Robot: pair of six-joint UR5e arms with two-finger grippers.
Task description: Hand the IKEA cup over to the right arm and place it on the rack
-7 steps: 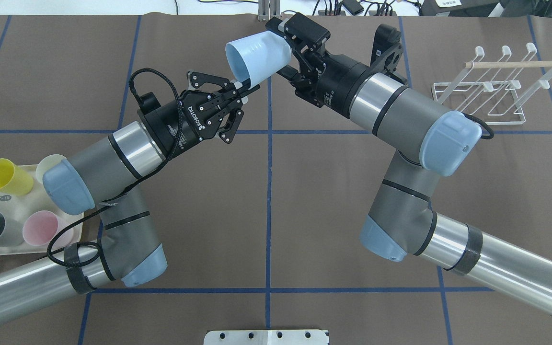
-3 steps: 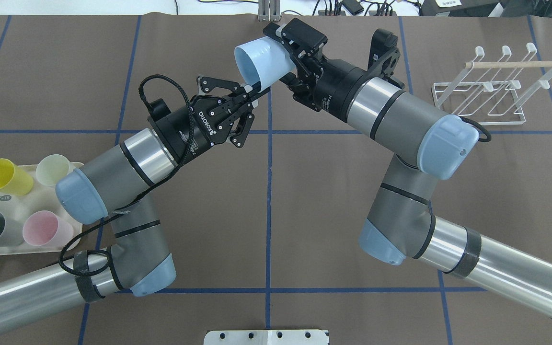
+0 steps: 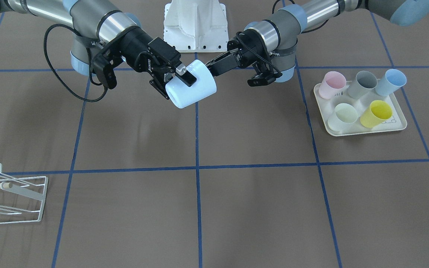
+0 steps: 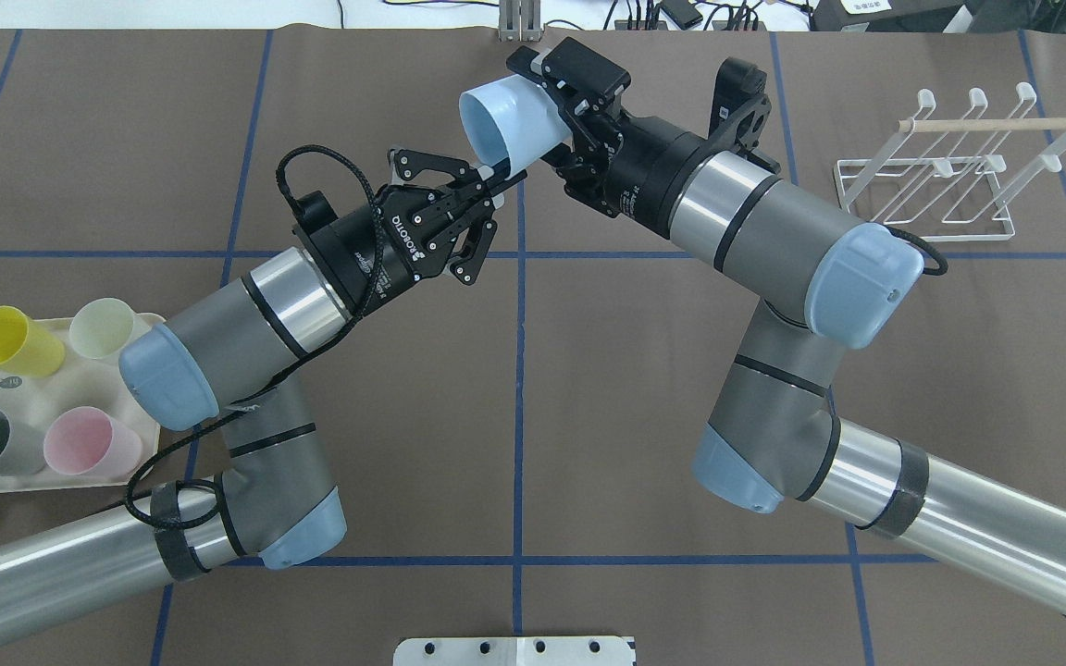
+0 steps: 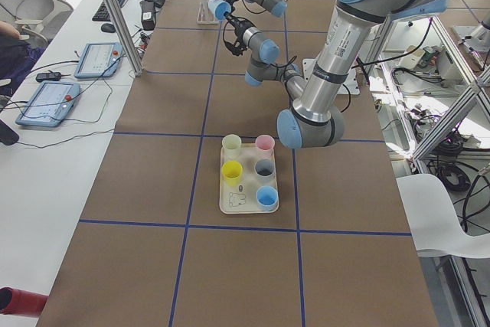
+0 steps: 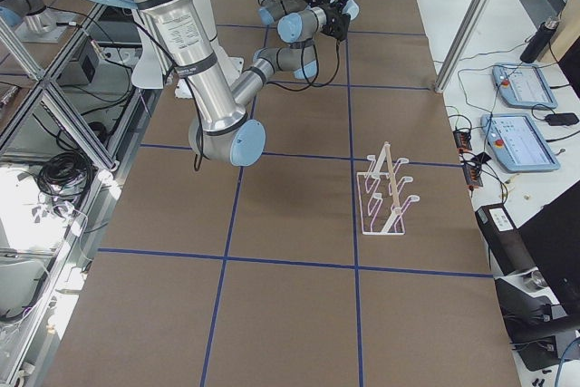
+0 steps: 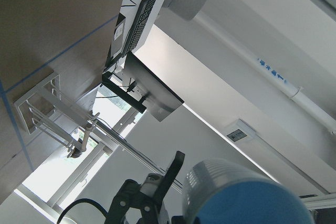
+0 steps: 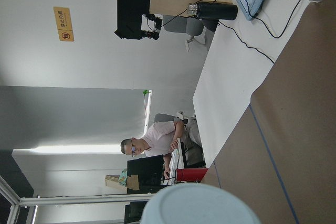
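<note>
The IKEA cup (image 4: 505, 116) (image 3: 194, 87) is pale blue and hangs tilted in mid-air above the table's far middle. Its mouth faces my left gripper (image 4: 493, 176) (image 3: 210, 67), which is shut on the rim. My right gripper (image 4: 528, 106) (image 3: 179, 88) is open, with one finger on each side of the cup's closed end. The cup also fills the bottom of the left wrist view (image 7: 247, 198) and the right wrist view (image 8: 199, 205). The white wire rack (image 4: 949, 176) (image 3: 21, 201) (image 6: 385, 192) with its wooden rod stands on the table at the far right, with nothing on it.
A cream tray (image 4: 33, 486) (image 3: 348, 133) at the near left holds several coloured cups, close under my left arm's elbow. The white base plate (image 4: 514, 650) sits at the near table edge. A person (image 8: 157, 142) sits beyond the table.
My left arm has pushed to the right, carrying the cup further between the right gripper's fingers. The right gripper has shifted only slightly.
</note>
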